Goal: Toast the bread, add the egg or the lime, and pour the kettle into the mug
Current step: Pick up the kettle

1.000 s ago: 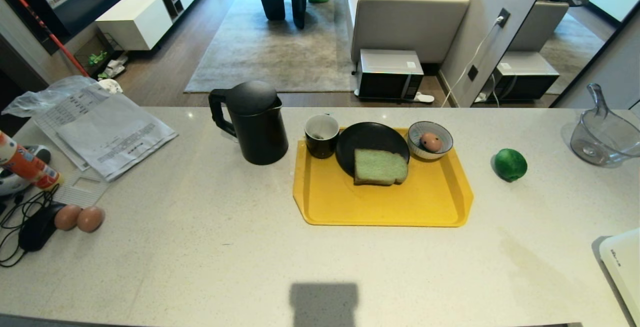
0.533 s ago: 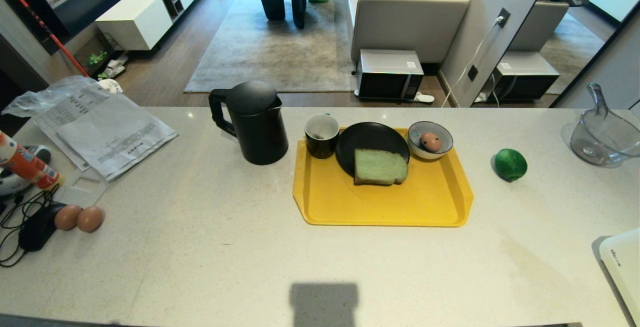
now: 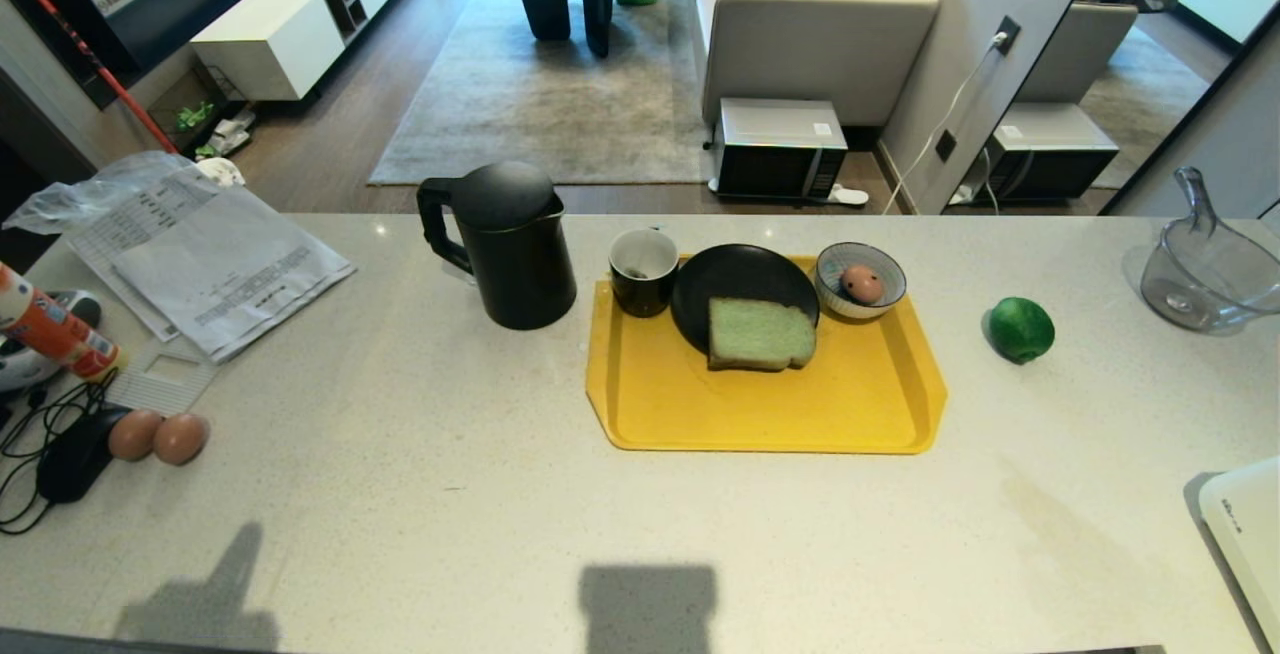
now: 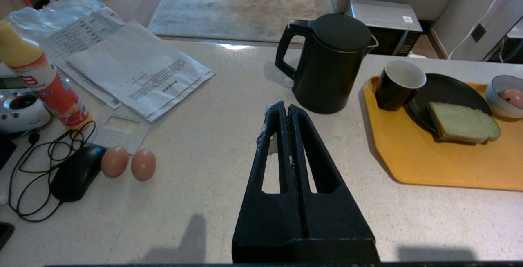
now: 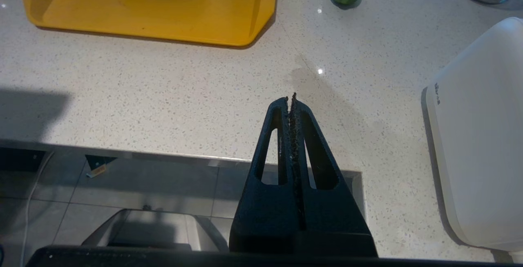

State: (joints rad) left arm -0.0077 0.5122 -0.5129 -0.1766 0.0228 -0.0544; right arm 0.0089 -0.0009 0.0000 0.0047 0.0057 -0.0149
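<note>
A new arm shadow falls on the near worktop (image 3: 400, 494): your left pincer (image 4: 284, 110), tips together and empty, has come up over it. The kettle (image 4: 329, 63) stands just beyond its tips, the mug (image 4: 398, 84) and bread (image 4: 463, 122) off to one side. Your right pincer (image 5: 291, 100) hangs pressed together at the near edge. Nothing is gripped yet.

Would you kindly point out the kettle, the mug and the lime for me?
kettle (image 3: 520, 264), head view, front of its black body.
mug (image 3: 642, 284), head view, outer wall below the rim.
lime (image 3: 1021, 329), head view, middle of its skin.
</note>
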